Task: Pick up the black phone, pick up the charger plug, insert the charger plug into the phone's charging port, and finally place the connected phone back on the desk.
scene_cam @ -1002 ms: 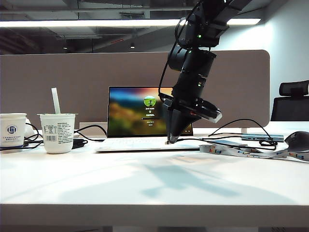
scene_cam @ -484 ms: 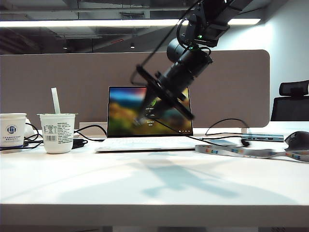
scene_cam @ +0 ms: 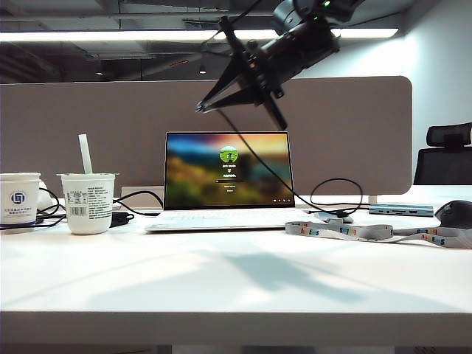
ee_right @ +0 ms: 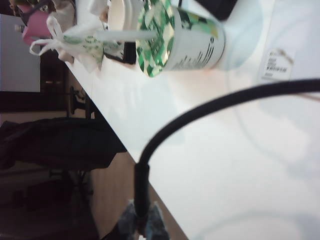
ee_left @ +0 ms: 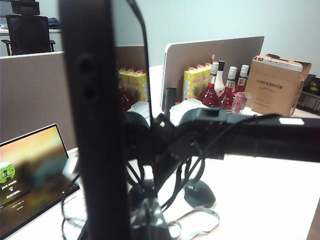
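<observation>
Above the open laptop (scene_cam: 227, 181) on the white desk (scene_cam: 236, 280), the right gripper (scene_cam: 200, 108) is clamped on the charger plug (ee_right: 141, 200), its cable (scene_cam: 258, 166) trailing down. The left gripper (ee_left: 150, 220) is clamped on the black phone (ee_left: 95, 125), held upright. A beige partition (scene_cam: 88, 110) backs the desk; a yogurt cup (scene_cam: 88, 203) stands at left.

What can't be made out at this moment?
Charging port: left wrist view, phone blurred, ends cut off by frame edges.
Plug tip: right wrist view, buried in right gripper, high above laptop.
Left gripper: absent from exterior view; phone hides it in its wrist view.
</observation>
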